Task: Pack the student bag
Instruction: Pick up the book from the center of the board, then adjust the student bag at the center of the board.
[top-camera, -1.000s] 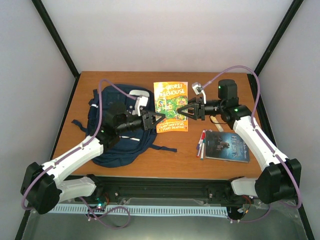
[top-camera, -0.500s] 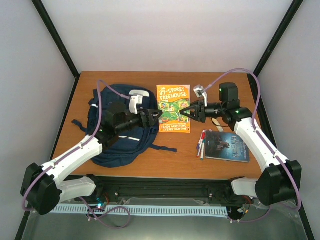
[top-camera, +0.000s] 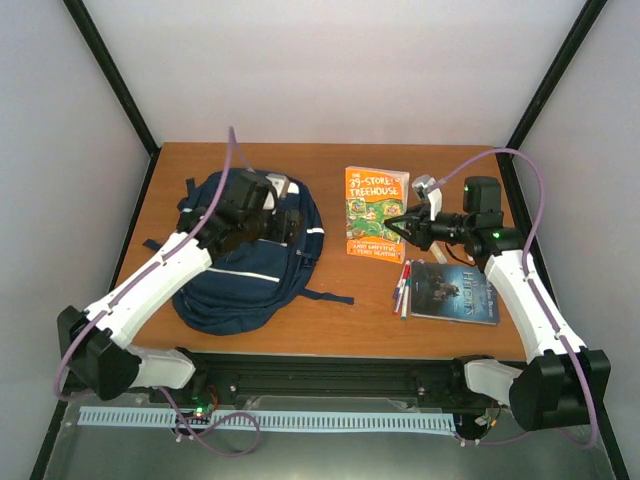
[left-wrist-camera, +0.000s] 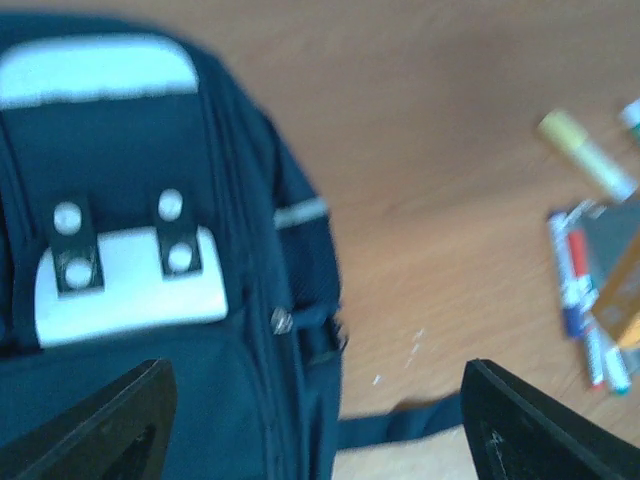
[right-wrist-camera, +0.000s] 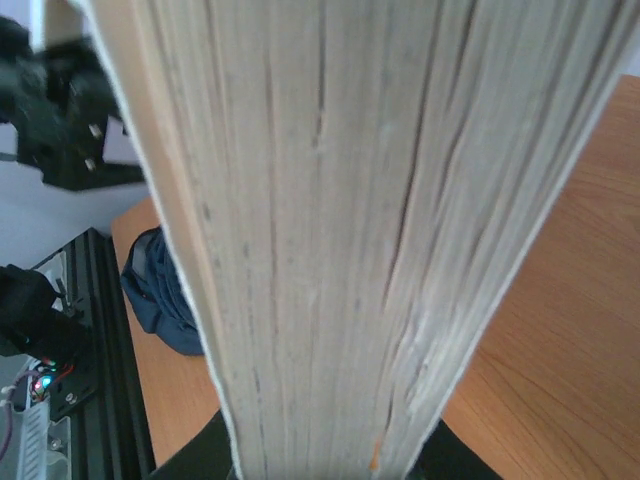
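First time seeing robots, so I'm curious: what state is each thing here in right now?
student bag: lying flat, open or zipped unclear.
orange book: closed, held up by right fingers.
dark book: closed, lying flat.
pens: lying loose beside dark book.
left fingers: open, empty, above student bag.
right fingers: shut on orange book.

Overhead, I look down from behind my bases at the whole counter (top-camera: 350, 320). My left wrist view hangs close over the backpack (left-wrist-camera: 120, 150) (blurred), with pens (left-wrist-camera: 575, 280) at its edge. My right wrist view sits right against the page edges of the book (right-wrist-camera: 330, 230), and the backpack shows beyond.
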